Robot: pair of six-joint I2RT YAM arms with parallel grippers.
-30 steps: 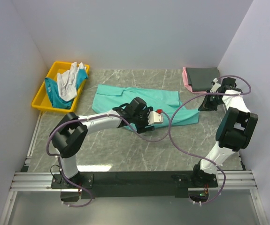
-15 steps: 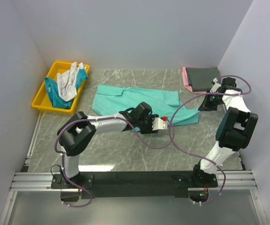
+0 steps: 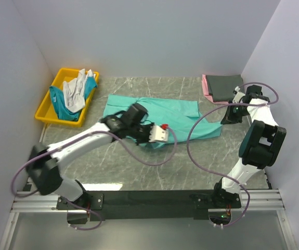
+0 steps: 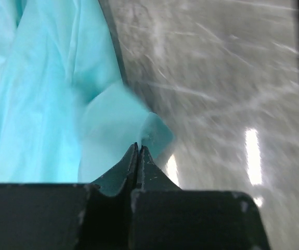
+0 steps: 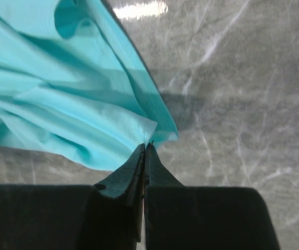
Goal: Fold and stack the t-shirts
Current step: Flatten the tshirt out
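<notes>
The sea-green t-shirt (image 3: 165,112) lies mid-table (image 3: 191,161) — the left gripper (image 4: 139,148) is pressed together on a fold at its near edge, the right gripper (image 5: 145,147) pinching its right-hand corner.

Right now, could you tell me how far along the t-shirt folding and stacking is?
Done: a dark grey shirt lies folded on a pink shirt at the back right. In hand: the left gripper and right gripper are shut on edges of the sea-green shirt, which is spread out. Left: the white shirt and teal shirt in the yellow bin.
</notes>
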